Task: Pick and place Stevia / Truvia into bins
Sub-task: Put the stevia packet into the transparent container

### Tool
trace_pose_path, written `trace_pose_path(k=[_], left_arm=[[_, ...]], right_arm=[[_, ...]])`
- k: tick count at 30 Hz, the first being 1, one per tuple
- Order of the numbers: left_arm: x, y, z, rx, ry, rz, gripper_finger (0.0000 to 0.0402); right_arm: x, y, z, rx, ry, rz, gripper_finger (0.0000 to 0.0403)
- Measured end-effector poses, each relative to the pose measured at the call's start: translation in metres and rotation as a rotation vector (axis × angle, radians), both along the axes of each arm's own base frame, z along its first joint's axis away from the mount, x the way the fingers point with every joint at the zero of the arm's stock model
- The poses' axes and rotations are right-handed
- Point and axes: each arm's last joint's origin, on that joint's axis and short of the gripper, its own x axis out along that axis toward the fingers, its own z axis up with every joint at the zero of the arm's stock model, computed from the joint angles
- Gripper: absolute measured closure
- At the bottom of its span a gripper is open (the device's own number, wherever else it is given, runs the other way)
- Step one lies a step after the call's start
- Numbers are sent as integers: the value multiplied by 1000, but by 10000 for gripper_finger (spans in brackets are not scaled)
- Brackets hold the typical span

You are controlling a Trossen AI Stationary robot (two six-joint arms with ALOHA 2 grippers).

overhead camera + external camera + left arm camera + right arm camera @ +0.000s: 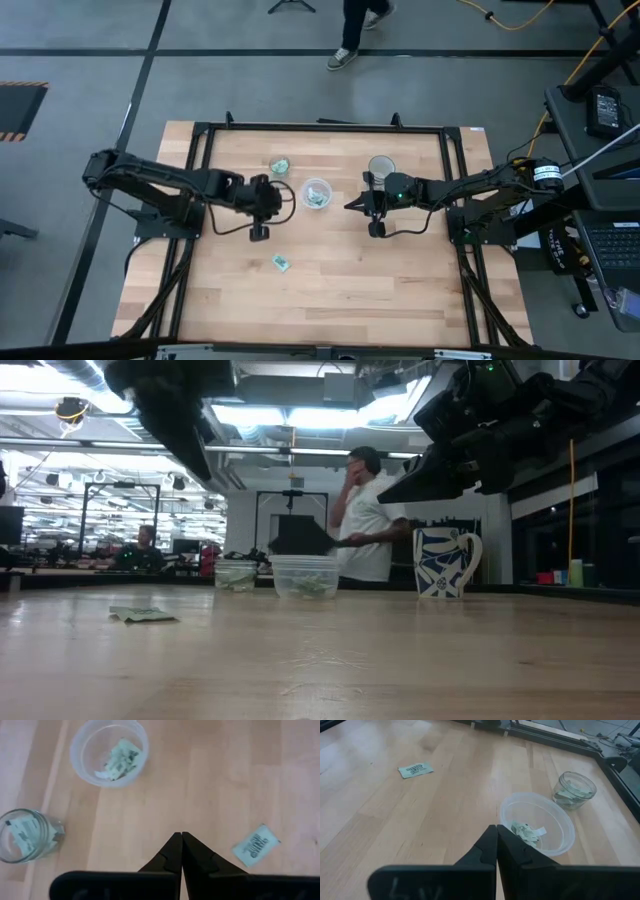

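Note:
One pale green sachet (281, 262) lies flat on the wood near the table's near side, also in the low view (143, 614) and both wrist views (255, 845) (415, 769). The wide whitish cup (316, 192) holds a few sachets (526, 831). The small clear cup (281, 165), just beyond it to the left, holds several (22, 834). My left gripper (272, 210) hovers shut above the table left of the whitish cup. My right gripper (348, 206) hovers shut on the cup's right. Both are empty (181, 836) (496, 828).
A blue-and-white patterned mug (445, 563) (381, 165) stands on the table right of the cups, beside my right arm. A black frame (320, 128) runs along the table's edges. A person (365, 520) stands beyond the far edge. Bare wood lies around the loose sachet.

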Motion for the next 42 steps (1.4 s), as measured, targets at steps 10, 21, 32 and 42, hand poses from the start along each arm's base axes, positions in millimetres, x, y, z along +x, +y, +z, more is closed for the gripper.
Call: trace_pose_path(k=[10,21,32,42], left_arm=[[-5,-31,1,23,-35,49,400],[4,-58,-23,2,48,37,399],[6,-97,-56,-67,180,41,400],[-5,-118,-57,-134,182,79,400]], right_arm=[[-1,0,-1,2,17,0,397],[-2,1,-4,90,43,-25,397],[1,29,2,120,-9,111,397],[1,44,4,174,-18,144,397]])
